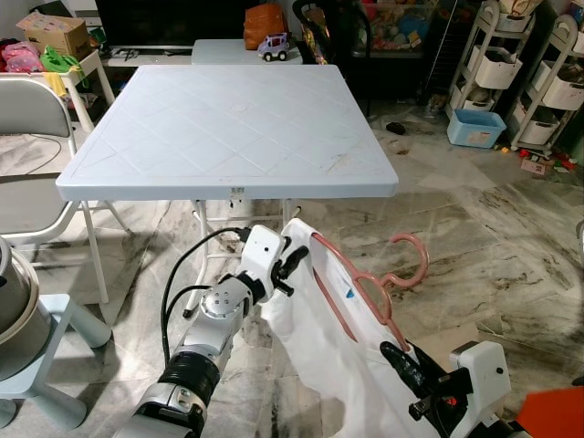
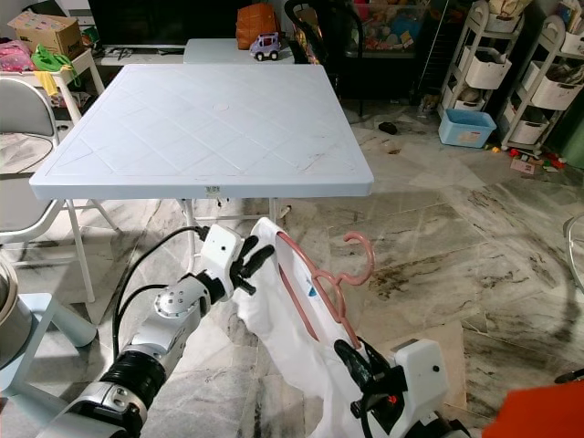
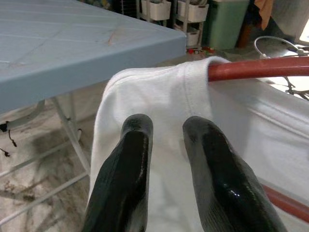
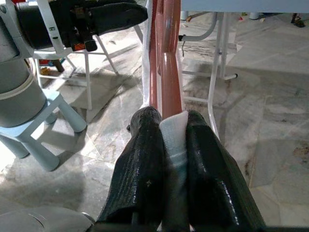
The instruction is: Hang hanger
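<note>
Pink and smooth, the plastic hanger sits in the air in front of the robot, below the near edge of the pale blue surface, with its curly hook pointing to the robot's right. A soft white shirt is draped over it and hangs down in folds. The right hand is pinched tight on the low end of the hanger, with a bit of white cloth squeezed between its two black fingers. The left hand is up by the other shoulder of the shirt; its fingers are a little apart with white cloth just past them, and I cannot tell if they hold it. The surface is square, with a criss-cross pattern and thin white legs. A grey folding chair stands to the left. A small toy car is on a second table behind. White shelves with baskets and a blue tub stand far right on the shiny marble floor.
</note>
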Motion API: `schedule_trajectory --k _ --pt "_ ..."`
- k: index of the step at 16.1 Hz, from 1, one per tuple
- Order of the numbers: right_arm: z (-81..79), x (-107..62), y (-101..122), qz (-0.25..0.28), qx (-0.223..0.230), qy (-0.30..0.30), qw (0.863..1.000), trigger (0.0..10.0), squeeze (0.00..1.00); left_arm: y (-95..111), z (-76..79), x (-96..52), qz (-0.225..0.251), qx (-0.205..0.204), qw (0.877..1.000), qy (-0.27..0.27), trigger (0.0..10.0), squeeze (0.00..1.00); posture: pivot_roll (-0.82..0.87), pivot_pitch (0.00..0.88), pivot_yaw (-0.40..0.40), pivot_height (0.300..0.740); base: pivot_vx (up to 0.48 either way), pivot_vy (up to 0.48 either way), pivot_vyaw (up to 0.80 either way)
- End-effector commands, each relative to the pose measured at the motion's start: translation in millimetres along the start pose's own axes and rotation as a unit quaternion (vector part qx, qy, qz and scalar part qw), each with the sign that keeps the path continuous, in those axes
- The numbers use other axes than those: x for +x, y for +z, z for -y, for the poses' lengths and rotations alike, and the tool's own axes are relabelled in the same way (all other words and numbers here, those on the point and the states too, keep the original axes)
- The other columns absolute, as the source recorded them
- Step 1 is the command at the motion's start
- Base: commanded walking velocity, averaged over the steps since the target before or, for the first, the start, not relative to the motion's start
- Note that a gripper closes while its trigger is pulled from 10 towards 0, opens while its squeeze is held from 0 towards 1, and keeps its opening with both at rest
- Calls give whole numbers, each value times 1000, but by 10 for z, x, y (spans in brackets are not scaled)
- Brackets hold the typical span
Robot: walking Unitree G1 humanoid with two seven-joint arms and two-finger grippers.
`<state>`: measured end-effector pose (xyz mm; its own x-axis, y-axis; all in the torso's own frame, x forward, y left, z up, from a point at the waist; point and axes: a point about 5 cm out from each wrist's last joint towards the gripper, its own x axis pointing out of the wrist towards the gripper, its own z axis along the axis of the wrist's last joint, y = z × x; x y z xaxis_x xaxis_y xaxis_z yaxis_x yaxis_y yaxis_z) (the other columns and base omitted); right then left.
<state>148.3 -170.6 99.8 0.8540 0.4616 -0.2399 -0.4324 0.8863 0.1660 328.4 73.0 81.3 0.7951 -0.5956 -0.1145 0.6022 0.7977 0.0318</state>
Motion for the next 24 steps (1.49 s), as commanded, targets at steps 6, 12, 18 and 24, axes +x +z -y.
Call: schedule_trajectory --k 6,12,18,24 --pt "5 120 204 58 -19 -19 998 10000 0 65 119 41 16 -25 999 -33 10000 1000 47 0 -39 740 0 0 0" --pt "-86 77 236 54 -14 6 998 10000 0 176 32 104 25 -8 1000 -3 10000 1000 37 0 -43 740 0 0 0" --pt "-129 22 266 53 -9 23 998 10000 0 135 27 122 12 10 1000 9 10000 0 21 0 -37 740 0 0 0" --pt "-146 -2 255 49 -6 27 998 10000 0 150 17 150 15 5 1000 14 0 0 18 0 -33 740 0 0 0"
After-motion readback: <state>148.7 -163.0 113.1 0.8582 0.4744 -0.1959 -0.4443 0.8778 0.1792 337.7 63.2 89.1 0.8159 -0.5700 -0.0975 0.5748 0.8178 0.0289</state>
